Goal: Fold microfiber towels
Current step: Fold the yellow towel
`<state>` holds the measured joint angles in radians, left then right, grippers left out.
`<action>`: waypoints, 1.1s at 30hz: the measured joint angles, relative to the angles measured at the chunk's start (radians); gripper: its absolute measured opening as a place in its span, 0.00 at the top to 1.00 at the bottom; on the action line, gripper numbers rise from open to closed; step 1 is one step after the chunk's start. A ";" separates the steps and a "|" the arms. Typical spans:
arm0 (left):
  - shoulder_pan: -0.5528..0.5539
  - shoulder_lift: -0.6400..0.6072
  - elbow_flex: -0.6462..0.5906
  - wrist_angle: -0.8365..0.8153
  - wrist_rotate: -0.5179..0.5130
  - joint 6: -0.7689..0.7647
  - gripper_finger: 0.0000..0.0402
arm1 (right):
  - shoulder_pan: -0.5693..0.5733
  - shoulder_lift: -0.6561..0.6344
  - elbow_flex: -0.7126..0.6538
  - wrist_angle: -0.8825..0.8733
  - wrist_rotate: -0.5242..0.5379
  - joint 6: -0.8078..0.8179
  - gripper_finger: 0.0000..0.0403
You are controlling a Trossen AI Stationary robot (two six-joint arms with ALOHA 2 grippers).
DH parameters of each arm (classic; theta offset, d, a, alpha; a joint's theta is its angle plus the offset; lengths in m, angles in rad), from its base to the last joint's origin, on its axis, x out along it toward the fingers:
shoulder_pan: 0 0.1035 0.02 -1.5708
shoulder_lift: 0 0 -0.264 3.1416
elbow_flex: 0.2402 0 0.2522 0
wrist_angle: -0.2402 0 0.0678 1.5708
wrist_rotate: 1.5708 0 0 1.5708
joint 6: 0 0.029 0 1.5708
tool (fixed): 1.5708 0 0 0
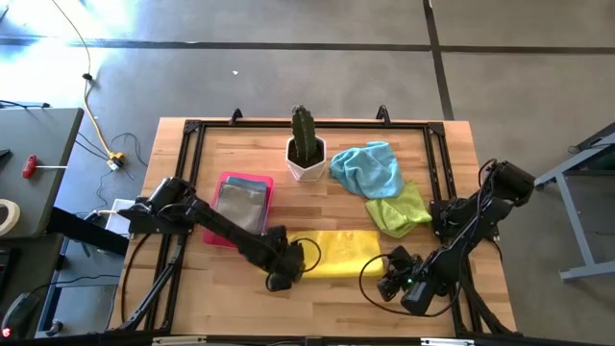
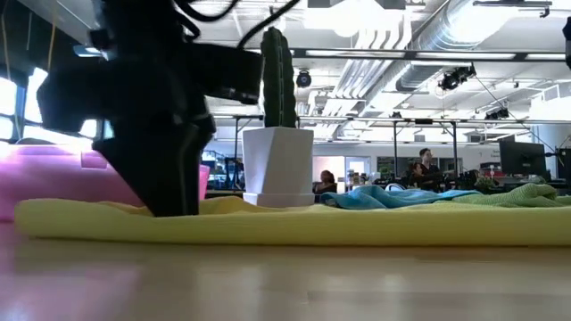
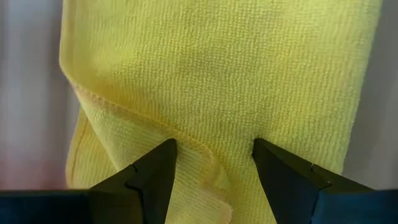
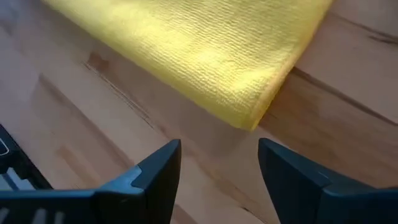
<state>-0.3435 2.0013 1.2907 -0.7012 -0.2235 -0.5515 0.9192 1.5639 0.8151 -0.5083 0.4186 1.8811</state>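
Yellow towel (image 1: 338, 254), table 6 o'clock: we judge it mid-fold. Left gripper (image 3: 214, 165), fingers spread over its edge; right gripper (image 4: 219, 163) released, just beside. Next: pinch the corners.

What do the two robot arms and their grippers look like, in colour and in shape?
Both arms are black with chunky joints, and thin black cables loop along them. The left gripper and the right gripper each end in two dark, wedge-shaped jaws that taper to a point. Green light glows on the right wrist. No markings are legible.
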 joint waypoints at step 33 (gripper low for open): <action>-0.062 0.007 0.059 -0.040 -0.070 0.049 0.48 | -0.110 -0.001 -0.147 0.204 -0.007 -0.110 0.49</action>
<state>-0.4058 2.0083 1.3501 -0.7413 -0.2936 -0.5021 0.8095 1.5632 0.6685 -0.3044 0.4112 1.7715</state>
